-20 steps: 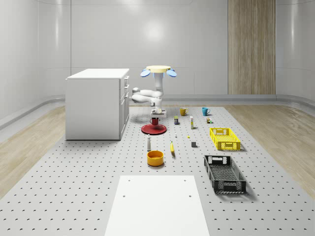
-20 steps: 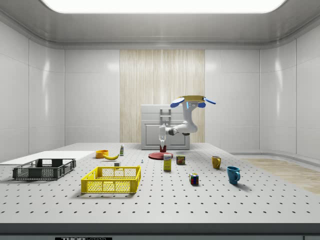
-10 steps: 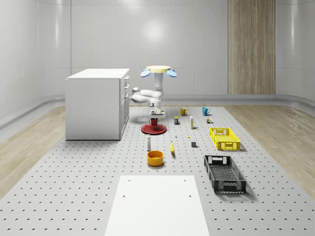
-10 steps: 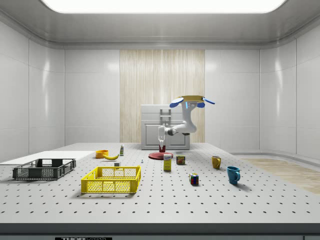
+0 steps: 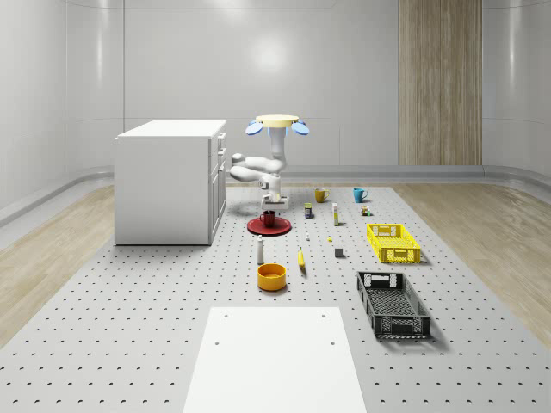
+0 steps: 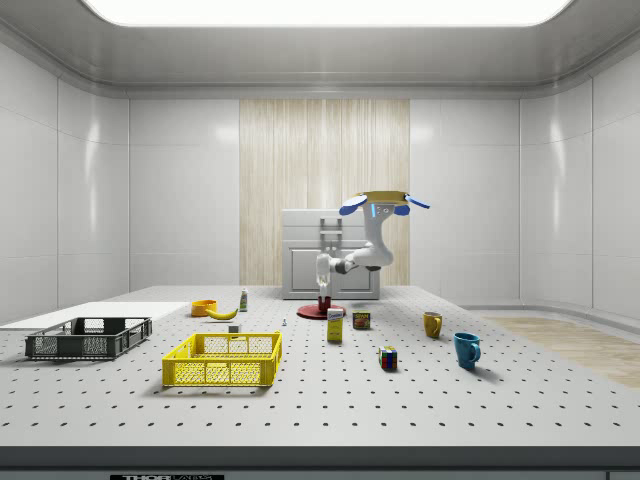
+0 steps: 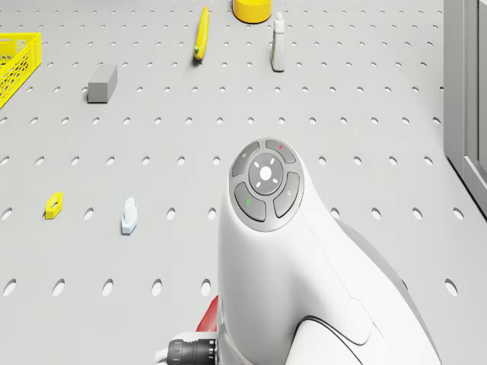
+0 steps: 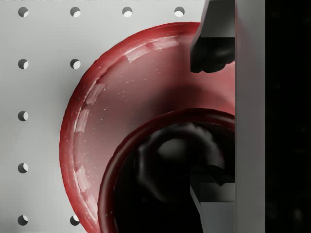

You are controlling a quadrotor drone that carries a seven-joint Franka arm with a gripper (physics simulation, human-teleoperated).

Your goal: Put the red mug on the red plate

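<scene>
Perforated table: drone hovers beside cabinet, over plate. Mug sits on plate, gripper just above. Wrist view: fingers spread, straddling mug rim. Drone view: banana, bottle.

White arm, tan-topped drone with blue rotors, grey button pad.

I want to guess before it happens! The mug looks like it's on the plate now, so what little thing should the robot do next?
Probably lift the gripper straight up and away. The mug seems to sit on the plate, with the drone hovering above, so the job looks nearly done.
</scene>
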